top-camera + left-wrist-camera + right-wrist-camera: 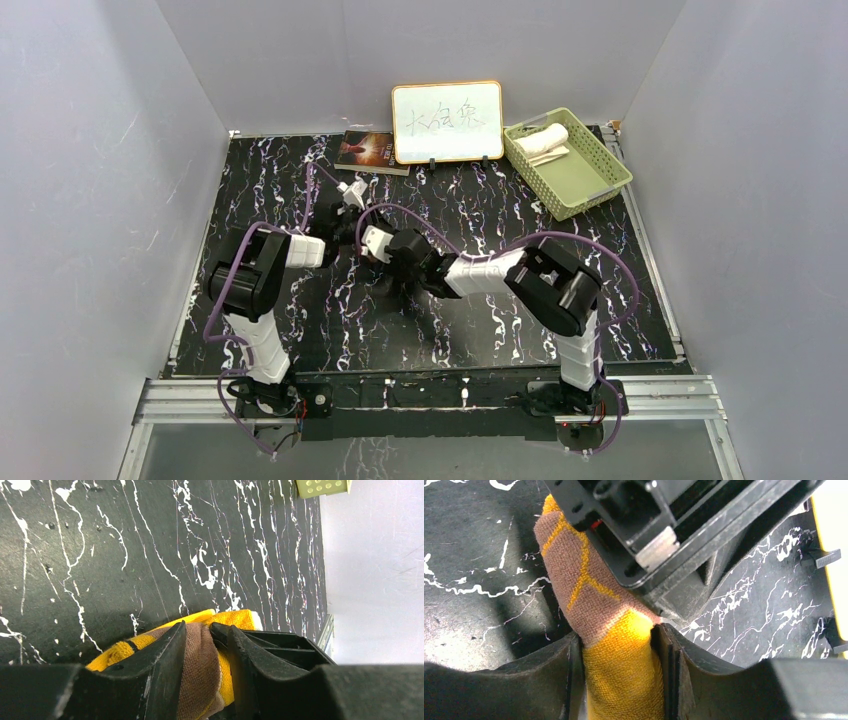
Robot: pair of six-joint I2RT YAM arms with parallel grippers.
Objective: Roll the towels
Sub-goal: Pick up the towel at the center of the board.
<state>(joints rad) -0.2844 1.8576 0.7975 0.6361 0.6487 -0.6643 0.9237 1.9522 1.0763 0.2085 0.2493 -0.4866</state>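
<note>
Left wrist view: the left gripper (206, 630) is clenched on the orange-yellow towel (200, 660), which is bunched between its fingers just above the table (100, 555).

Right wrist view: the right gripper (619, 635) pinches the same towel from the other end, with cloth pressed against both fingers. The left gripper's housing sits just beside it, so you have two tools crowded onto one short bundle.

Hazards, as judged from here:
- The two grippers may knock together if either one turns or advances, because almost no gap shows between them.
- The roll may spring loose if you release one end before the other holds the wraps firmly.
- Pulling the ends apart would stretch the bundle and slacken it.

How tightly the towel is wound cannot be told, since the fingers cover most of it and the top external view hides it under the wrists.

Top external view, far right: the cream-white towel (543, 142) lies in the basket (585, 175), apparently rolled.

Count:
- two towels
- two grippers
- one basket
- one board (447, 120)
- one book (366, 150)
</note>
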